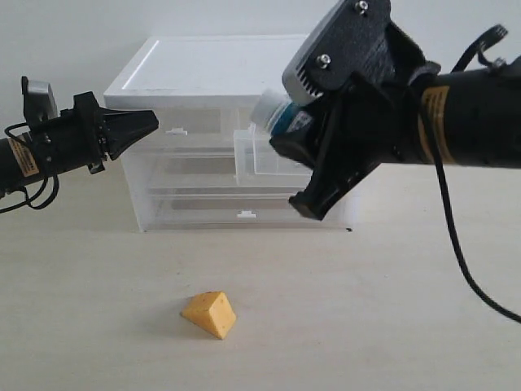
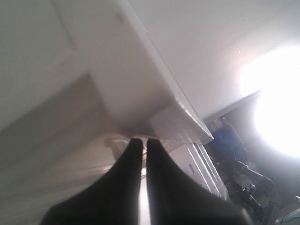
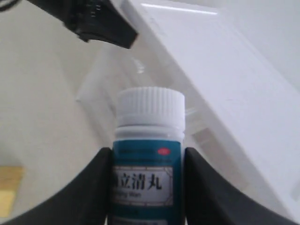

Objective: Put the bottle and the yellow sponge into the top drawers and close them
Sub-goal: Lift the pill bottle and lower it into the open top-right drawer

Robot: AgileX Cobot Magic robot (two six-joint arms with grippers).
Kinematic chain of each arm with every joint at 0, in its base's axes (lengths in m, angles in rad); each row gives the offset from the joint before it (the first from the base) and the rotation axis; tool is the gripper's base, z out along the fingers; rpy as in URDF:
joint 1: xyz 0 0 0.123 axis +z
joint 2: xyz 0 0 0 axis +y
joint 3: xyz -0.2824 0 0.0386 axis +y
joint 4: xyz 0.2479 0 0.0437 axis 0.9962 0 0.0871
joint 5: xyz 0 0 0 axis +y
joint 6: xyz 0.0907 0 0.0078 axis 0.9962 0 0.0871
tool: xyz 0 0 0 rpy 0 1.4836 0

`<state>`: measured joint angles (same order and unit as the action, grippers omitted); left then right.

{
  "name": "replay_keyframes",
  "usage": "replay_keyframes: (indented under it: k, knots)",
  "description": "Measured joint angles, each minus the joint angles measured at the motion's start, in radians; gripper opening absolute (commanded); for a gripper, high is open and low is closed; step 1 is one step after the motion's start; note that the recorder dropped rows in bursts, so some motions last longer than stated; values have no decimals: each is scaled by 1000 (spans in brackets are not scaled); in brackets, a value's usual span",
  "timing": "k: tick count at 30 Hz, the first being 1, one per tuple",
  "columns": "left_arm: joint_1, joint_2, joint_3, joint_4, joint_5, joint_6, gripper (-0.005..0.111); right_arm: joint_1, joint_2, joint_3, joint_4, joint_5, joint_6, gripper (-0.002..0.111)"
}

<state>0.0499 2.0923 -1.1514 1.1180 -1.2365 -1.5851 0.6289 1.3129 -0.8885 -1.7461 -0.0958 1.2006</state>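
Observation:
My right gripper (image 1: 305, 134) is shut on the bottle (image 1: 281, 114), a white bottle with a teal label and ribbed cap (image 3: 149, 154). It holds the bottle tilted, cap towards the cabinet, in front of the right top drawer (image 1: 259, 155), which is pulled out. The left top drawer (image 1: 175, 130) sits pushed in, its white clip handle showing. My left gripper (image 1: 151, 122) is shut, its tip close to the cabinet's upper left front corner (image 2: 143, 140). The yellow sponge (image 1: 210, 314) lies on the table in front of the cabinet, touched by neither gripper.
The drawer cabinet (image 1: 203, 65) has a flat white top and two full-width translucent drawers (image 1: 244, 213) below, both pushed in. It stands at the back of a pale table (image 1: 98, 309). The left gripper's black tip (image 3: 101, 23) shows in the right wrist view.

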Motion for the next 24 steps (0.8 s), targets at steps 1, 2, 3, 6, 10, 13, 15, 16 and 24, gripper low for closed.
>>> replay_keyframes:
  k: [1, 2, 3, 6, 10, 13, 15, 16, 24]
  knots:
    - [0, 0, 0, 0, 0, 0, 4, 0, 8, -15, 0, 45, -30, 0]
    - [0, 0, 0, 0, 0, 0, 4, 0, 18, -32, 0, 75, -51, 0]
    - [0, 0, 0, 0, 0, 0, 4, 0, 31, -51, 0, 112, -66, 0]
    - [0, 0, 0, 0, 0, 0, 4, 0, 82, -103, 0, 203, -102, 0]
    - [0, 0, 0, 0, 0, 0, 4, 0, 172, -164, 0, 239, -233, 0]
    - [0, 0, 0, 0, 0, 0, 4, 0, 235, -193, 0, 252, -372, 0]
    - [0, 0, 0, 0, 0, 0, 4, 0, 260, -200, 0, 266, -411, 0]
    - [0, 0, 0, 0, 0, 0, 4, 0, 272, -203, 0, 277, -420, 0]
    - [0, 0, 0, 0, 0, 0, 4, 0, 307, -205, 0, 340, -441, 0]
